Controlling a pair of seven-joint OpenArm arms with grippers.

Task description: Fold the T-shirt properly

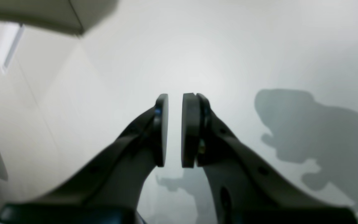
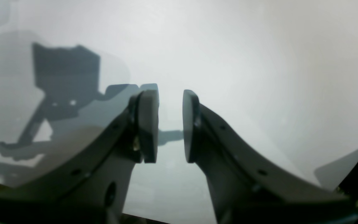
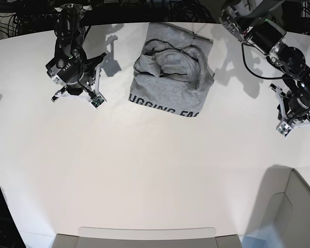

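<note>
The T-shirt (image 3: 171, 72) lies bunched in a rough rectangle at the back middle of the white table (image 3: 144, 170), with dark lettering along its near edge and the neckline turned up on top. My right gripper (image 3: 76, 99) hovers to its left, well apart from the cloth. In the right wrist view that gripper (image 2: 170, 126) is open with nothing between its pads. My left gripper (image 3: 299, 125) is far to the shirt's right. Its jaws (image 1: 175, 130) stand a little apart over bare table, holding nothing. The shirt shows in neither wrist view.
A grey box (image 3: 294, 206) sits at the table's near right corner, and its corner (image 1: 42, 15) shows in the left wrist view. A low grey tray edge (image 3: 144, 235) runs along the front. Cables and arm bases crowd the back edge.
</note>
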